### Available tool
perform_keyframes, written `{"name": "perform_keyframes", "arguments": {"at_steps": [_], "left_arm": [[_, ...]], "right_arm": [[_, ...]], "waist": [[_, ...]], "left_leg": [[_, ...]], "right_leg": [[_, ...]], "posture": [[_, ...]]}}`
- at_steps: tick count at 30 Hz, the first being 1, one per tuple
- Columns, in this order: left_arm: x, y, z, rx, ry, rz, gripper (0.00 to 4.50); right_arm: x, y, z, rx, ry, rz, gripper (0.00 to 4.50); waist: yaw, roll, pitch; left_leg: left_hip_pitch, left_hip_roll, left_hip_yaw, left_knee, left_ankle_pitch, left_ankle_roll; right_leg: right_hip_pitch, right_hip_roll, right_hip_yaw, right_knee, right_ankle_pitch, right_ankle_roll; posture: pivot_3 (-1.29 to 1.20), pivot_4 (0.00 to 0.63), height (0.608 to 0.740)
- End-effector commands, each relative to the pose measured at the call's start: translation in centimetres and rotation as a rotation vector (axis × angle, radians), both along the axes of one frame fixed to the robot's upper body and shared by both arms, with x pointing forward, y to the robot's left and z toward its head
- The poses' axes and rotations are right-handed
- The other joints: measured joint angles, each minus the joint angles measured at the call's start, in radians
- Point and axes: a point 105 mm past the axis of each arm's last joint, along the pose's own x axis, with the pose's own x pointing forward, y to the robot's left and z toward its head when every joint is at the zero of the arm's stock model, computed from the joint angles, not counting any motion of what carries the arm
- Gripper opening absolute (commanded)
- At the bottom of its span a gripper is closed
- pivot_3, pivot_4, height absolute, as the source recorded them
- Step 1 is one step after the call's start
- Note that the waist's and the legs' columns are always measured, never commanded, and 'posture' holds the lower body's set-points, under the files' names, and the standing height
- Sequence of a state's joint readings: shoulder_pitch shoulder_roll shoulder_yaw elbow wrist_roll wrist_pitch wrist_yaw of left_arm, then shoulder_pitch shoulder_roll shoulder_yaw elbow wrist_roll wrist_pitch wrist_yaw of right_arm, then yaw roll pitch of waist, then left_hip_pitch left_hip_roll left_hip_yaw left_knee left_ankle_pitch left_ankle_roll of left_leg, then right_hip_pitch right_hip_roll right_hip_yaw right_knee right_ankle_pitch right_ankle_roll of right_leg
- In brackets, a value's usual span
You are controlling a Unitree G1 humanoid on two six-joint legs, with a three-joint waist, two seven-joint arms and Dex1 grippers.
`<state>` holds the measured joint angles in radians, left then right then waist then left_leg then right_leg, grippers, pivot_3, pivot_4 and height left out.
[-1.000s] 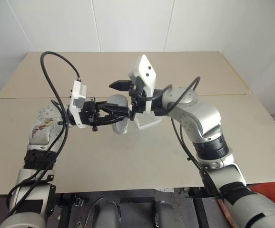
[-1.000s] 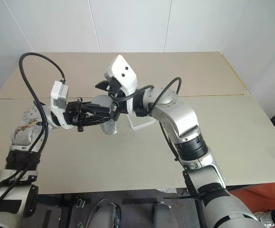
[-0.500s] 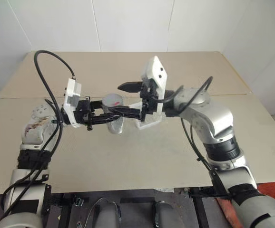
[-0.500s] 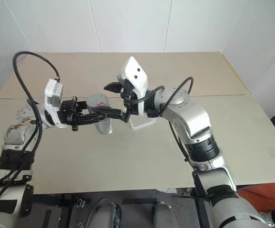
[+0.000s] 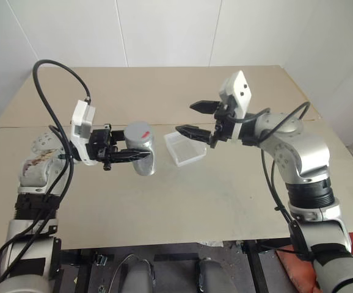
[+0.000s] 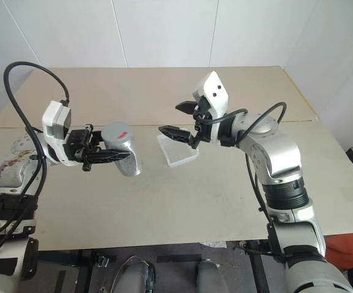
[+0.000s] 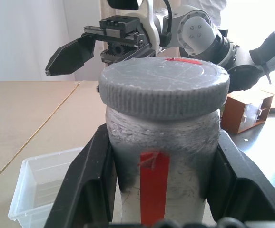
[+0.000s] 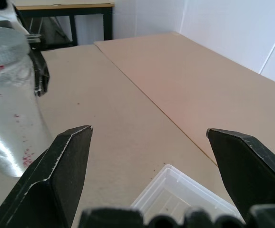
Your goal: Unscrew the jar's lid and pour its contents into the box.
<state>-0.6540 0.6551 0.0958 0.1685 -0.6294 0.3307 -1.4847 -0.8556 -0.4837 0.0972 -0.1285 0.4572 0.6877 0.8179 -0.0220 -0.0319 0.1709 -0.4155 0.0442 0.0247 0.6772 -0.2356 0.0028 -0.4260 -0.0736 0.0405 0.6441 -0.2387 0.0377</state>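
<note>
My left gripper (image 5: 132,152) is shut on the jar (image 5: 145,163), a silvery-grey cylinder held upright above the table's left middle. In the left wrist view its black fingers (image 7: 83,185) clamp the jar (image 7: 175,156) on both sides, just below the ribbed lid (image 7: 163,88), which sits on the jar. A red strip runs down the jar's side. My right gripper (image 5: 184,117) hangs open and holds nothing, to the right of the jar and apart from it, above the box (image 5: 185,148). The clear box (image 8: 185,199) lies on the table under the right fingers (image 8: 61,166). What the jar holds, if anything, I can't make out.
The beige table (image 5: 182,201) is made of two boards with a seam (image 5: 36,125) running across behind the arms. Its front edge lies near me. An orange-brown crate (image 7: 247,111) stands off the table in the background.
My right gripper has drawn back to the right, from close around the jar's top to above the box, staying open. The left gripper still holds the jar, nearly in place.
</note>
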Motion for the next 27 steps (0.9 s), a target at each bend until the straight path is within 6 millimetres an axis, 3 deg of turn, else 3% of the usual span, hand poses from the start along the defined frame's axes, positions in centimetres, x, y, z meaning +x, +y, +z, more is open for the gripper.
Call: {"name": "perform_keyframes", "arguments": {"at_steps": [1, 5, 10, 20, 27], "left_arm": [[0.4, -0.6, 0.9, -0.016, -0.048, -0.011, 2.08], [1.0, -1.2, 0.6, -0.02, -0.044, -0.02, 2.08], [1.4, -1.9, 0.5, -0.025, -0.047, -0.037, 2.08], [1.2, -2.1, 0.4, -0.021, -0.055, -0.058, 2.08], [1.0, -1.8, 0.4, -0.013, -0.058, -0.056, 2.08]], "right_arm": [[-2.9, 1.3, 2.6, 0.042, -0.084, 0.133, 4.46], [-4.8, 3.0, 2.7, 0.028, -0.112, 0.232, 4.46], [-5.3, 5.0, 3.1, 0.031, -0.133, 0.278, 4.46], [-3.6, 8.1, 2.4, 0.004, -0.104, 0.25, 4.46], [-2.4, 7.8, 2.5, 0.014, -0.087, 0.2, 4.46]], "waist": [[0.004, 0.0, 0.0], [0.006, 0.0, 0.0], [0.003, 0.0, 0.0], [0.004, 0.0, 0.0], [0.004, 0.0, 0.0]], "left_leg": [[0.0, 0.0, 0.0, 0.0, 0.0, 0.0], [0.0, 0.0, 0.0, 0.0, 0.0, 0.0], [0.0, 0.0, 0.0, 0.0, 0.0, 0.0], [0.0, 0.0, 0.0, 0.001, 0.0, 0.0], [0.0, 0.0, 0.0, 0.0, 0.0, 0.0]], "right_leg": [[0.0, 0.0, 0.0, 0.0, 0.0, 0.0], [0.0, 0.0, 0.0, 0.0, 0.0, 0.0], [0.0, 0.0, 0.0, 0.001, 0.0, 0.0], [0.0, 0.0, 0.0, 0.003, 0.0, 0.0], [0.0, 0.0, -0.001, 0.003, 0.0, 0.0]], "posture": [[0.0, 0.15, 0.74], [0.0, 0.15, 0.74], [0.0, 0.15, 0.74], [0.0, 0.15, 0.74], [0.0, 0.15, 0.74]]}}
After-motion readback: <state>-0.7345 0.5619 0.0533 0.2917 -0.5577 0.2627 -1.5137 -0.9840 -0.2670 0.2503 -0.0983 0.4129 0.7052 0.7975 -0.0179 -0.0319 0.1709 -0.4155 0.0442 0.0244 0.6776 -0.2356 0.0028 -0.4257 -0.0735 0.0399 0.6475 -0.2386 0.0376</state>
